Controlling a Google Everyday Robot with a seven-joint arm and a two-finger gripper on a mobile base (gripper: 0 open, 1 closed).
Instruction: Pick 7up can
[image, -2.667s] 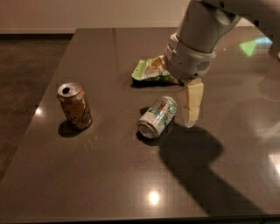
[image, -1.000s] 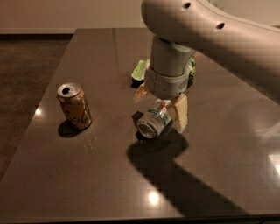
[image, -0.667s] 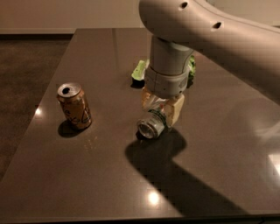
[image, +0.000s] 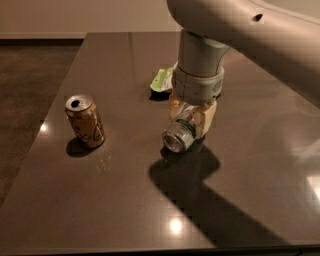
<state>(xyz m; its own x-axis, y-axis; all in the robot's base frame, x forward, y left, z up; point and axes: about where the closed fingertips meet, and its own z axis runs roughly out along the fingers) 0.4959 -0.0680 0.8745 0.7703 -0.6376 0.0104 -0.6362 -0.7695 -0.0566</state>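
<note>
The 7up can (image: 179, 136) lies on its side on the dark table (image: 115, 200), its shiny metal end facing the camera and a bit of green label showing. My gripper (image: 191, 118) comes down from above and straddles the can's far half. Its tan fingers (image: 206, 119) sit against both sides of the can, closed on it. The can looks to be resting on or just above the table.
A brown-gold can (image: 85, 121) stands upright at the left of the table. A green crinkled chip bag (image: 162, 81) lies behind my gripper, partly hidden by the arm. The table's left edge drops to a dark floor.
My gripper has come down over the 7up can and its fingers have closed in on it. The can has tipped slightly and shifted a little toward the gripper.
</note>
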